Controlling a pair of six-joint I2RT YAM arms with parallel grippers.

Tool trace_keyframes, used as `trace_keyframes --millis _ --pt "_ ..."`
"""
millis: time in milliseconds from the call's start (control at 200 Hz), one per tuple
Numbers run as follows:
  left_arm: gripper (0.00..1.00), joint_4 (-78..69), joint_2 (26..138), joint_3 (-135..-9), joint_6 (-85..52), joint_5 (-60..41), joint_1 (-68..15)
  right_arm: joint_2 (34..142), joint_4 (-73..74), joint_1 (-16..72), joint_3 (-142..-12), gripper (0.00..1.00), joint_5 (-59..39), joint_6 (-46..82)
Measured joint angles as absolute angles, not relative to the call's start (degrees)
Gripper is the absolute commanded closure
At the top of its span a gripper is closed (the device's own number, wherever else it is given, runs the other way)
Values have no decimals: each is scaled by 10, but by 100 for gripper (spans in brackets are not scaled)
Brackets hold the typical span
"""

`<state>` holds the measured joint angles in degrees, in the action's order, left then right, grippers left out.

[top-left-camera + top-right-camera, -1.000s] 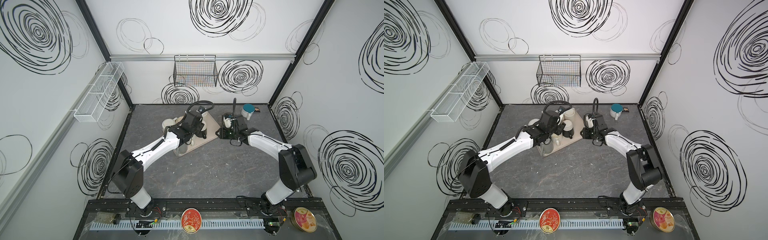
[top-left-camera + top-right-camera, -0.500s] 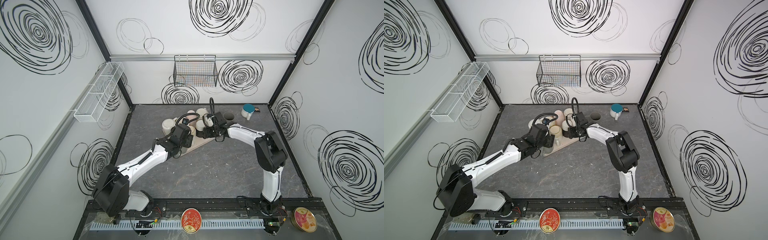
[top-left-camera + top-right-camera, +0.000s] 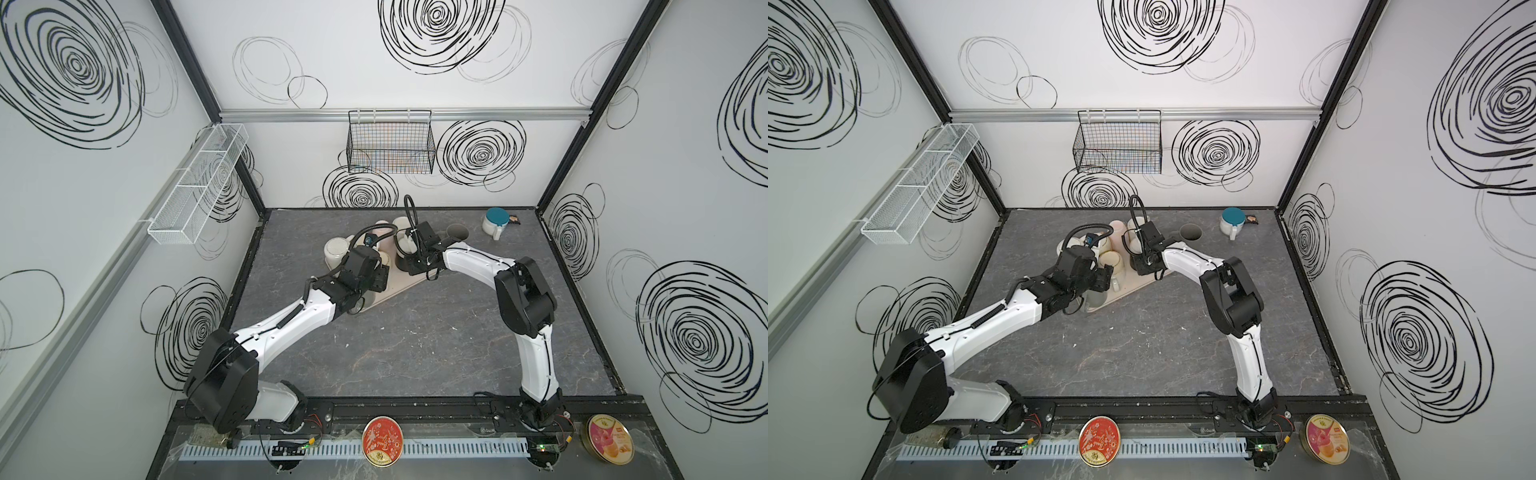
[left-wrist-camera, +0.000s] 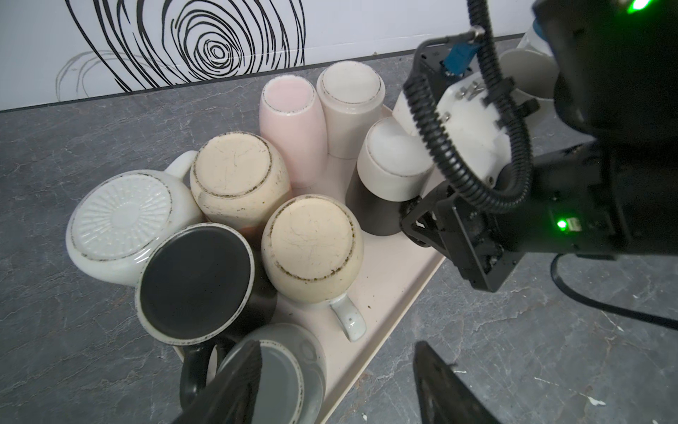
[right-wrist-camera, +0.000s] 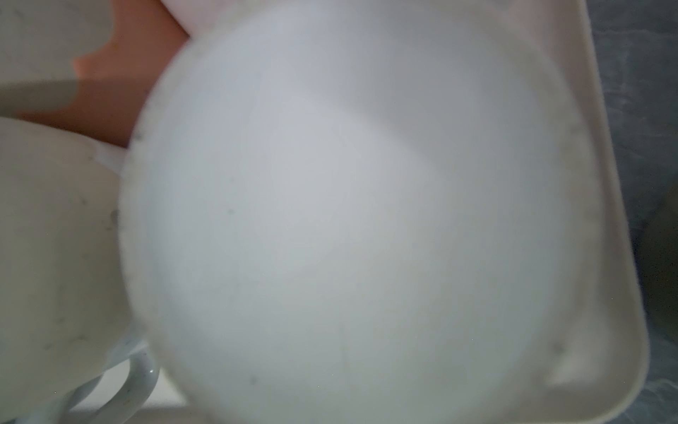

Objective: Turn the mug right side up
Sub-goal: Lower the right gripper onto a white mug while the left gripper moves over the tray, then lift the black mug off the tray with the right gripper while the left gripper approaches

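Mug: upside down at tray corner | right gripper: jaws closed low against its side, hold hidden, you cannot tell | left gripper: open wide, empty | tip: confirm your grip, lift clear of neighbours, then roll the wrist slowly.

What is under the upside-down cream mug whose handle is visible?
The round cream ceramic mug stands mouth-down on the pale beige plastic tray. Its inside is covered, so any contents cannot be seen.
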<state>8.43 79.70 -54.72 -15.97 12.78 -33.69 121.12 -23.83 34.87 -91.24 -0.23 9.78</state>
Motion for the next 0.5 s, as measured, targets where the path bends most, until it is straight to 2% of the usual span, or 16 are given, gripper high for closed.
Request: trace_keyframes --millis 65,260,500 --pt "31 83 797 -547 -161 126 -337 1211 -238 349 -912 100 -1 92" --pt "30 67 791 -547 -166 118 -337 1178 -218 347 -865 100 1 78" --pt "27 33 754 -536 -190 92 -333 1066 -140 341 -744 100 -54 91"
